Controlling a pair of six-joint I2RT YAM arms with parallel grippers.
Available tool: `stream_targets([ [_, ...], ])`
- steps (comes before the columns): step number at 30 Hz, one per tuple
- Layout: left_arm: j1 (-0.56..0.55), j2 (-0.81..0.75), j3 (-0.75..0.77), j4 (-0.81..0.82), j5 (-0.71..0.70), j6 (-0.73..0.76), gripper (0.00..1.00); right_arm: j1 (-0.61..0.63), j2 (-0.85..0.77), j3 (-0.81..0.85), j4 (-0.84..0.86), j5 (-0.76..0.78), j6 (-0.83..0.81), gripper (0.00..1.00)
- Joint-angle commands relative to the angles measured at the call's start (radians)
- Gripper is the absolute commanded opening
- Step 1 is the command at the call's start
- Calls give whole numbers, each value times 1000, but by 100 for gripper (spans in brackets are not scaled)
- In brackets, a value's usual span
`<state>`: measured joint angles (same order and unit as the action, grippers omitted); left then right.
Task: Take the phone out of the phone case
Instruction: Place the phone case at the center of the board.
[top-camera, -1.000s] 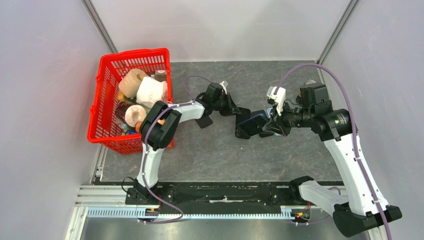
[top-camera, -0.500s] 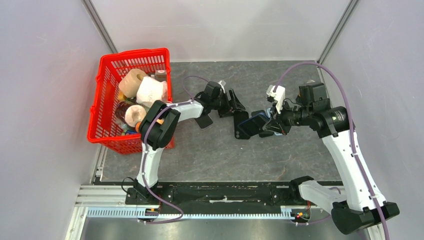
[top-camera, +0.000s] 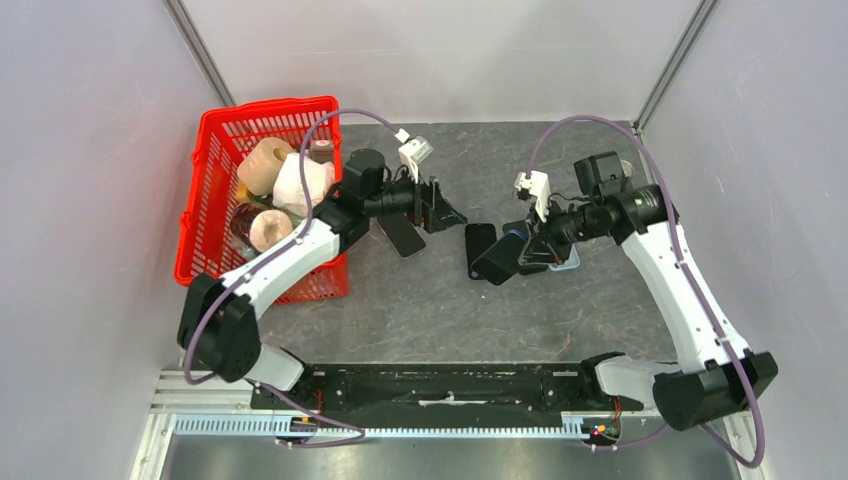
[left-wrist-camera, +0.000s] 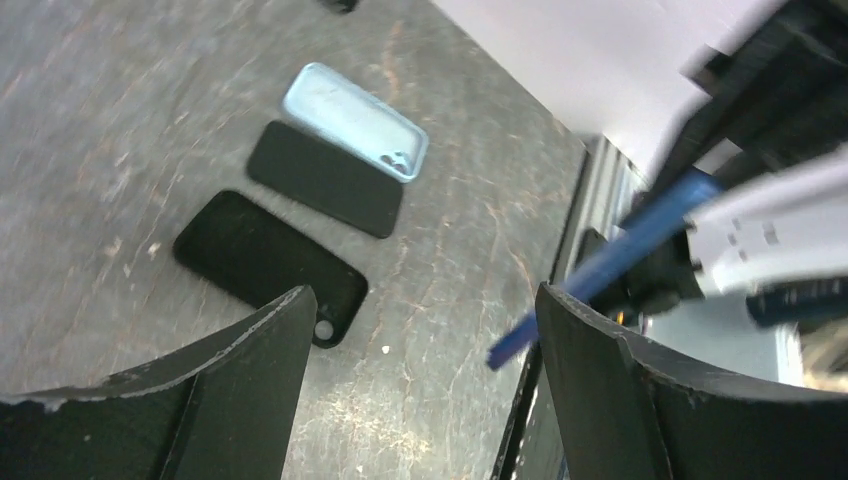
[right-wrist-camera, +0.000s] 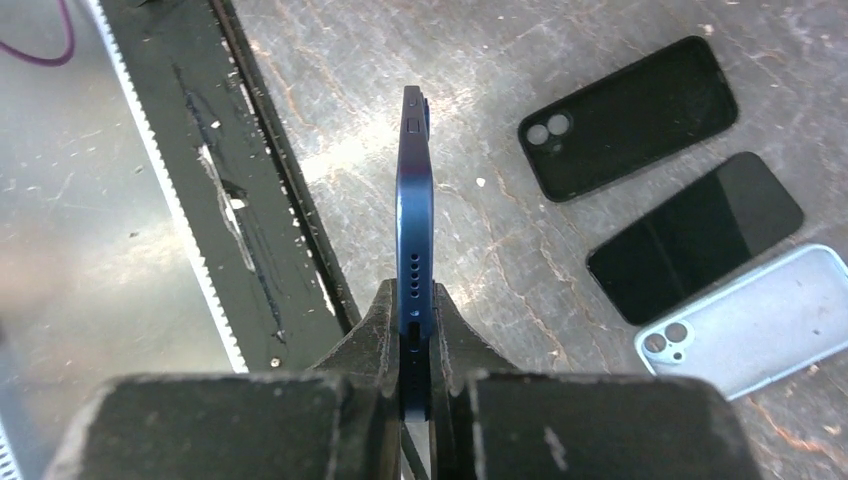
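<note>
My right gripper (right-wrist-camera: 417, 300) is shut on the bottom end of a dark blue phone (right-wrist-camera: 414, 190), held edge-up above the table; from above the phone (top-camera: 502, 262) juts left of that gripper (top-camera: 528, 250). The empty black phone case (right-wrist-camera: 628, 118) with its camera cut-outs lies flat on the table, seen from above as the black case (top-camera: 480, 242) just left of the phone. My left gripper (top-camera: 443, 212) hovers open left of the case with nothing between its fingers. In the left wrist view its gripper (left-wrist-camera: 425, 300) frames the case (left-wrist-camera: 270, 265) and the blue phone (left-wrist-camera: 620, 255).
A black phone (right-wrist-camera: 695, 237) and a light blue case (right-wrist-camera: 750, 320) lie beside the black case. Another dark phone (top-camera: 405, 236) lies under the left arm. A red basket (top-camera: 215, 160) full of items stands at the left. The arms' base rail (top-camera: 450, 385) runs along the near edge.
My left gripper has opened, let go of the black case and drawn back to the left. The case now lies on the table; the right gripper keeps the blue phone.
</note>
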<state>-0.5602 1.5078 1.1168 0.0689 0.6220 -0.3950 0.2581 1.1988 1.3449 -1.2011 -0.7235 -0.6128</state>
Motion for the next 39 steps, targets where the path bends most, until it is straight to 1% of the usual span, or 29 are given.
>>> stream_targets([
  [1, -43, -97, 11, -134, 222, 322, 87, -1, 71, 98, -64, -145, -101, 0],
  [5, -133, -104, 54, -243, 230, 446, 87, 11, 119, 139, -82, -223, -120, 0],
  [10, -184, -97, 51, -262, 242, 523, 87, 24, 138, 176, -121, -240, -160, 0],
  [13, -205, -75, 61, -260, 234, 538, 86, 35, 149, 189, -144, -256, -176, 0],
  [17, -217, -39, 89, -242, 249, 507, 83, 51, 160, 177, -156, -257, -191, 0],
  [20, -221, -20, 109, -242, 271, 486, 75, 58, 162, 163, -151, -257, -196, 0],
  [25, -228, -3, 118, -249, 301, 463, 53, 61, 163, 142, -130, -254, -190, 0],
  [27, -228, 3, 118, -253, 309, 460, 48, 62, 165, 139, -124, -252, -189, 0],
  [30, -230, 12, 125, -256, 323, 456, 38, 65, 168, 129, -118, -252, -189, 0],
  [32, -231, 23, 135, -257, 336, 448, 28, 68, 168, 118, -106, -252, -184, 0],
  [34, -234, 35, 150, -264, 351, 434, 13, 70, 167, 109, -92, -254, -175, 0],
  [35, -234, 43, 159, -269, 358, 424, 3, 72, 166, 106, -86, -254, -172, 0],
  [38, -236, 57, 170, -283, 375, 404, 2, 73, 159, 91, -66, -248, -162, 1],
  [39, -236, 57, 170, -284, 374, 377, 2, 71, 154, 86, -52, -244, -153, 4],
])
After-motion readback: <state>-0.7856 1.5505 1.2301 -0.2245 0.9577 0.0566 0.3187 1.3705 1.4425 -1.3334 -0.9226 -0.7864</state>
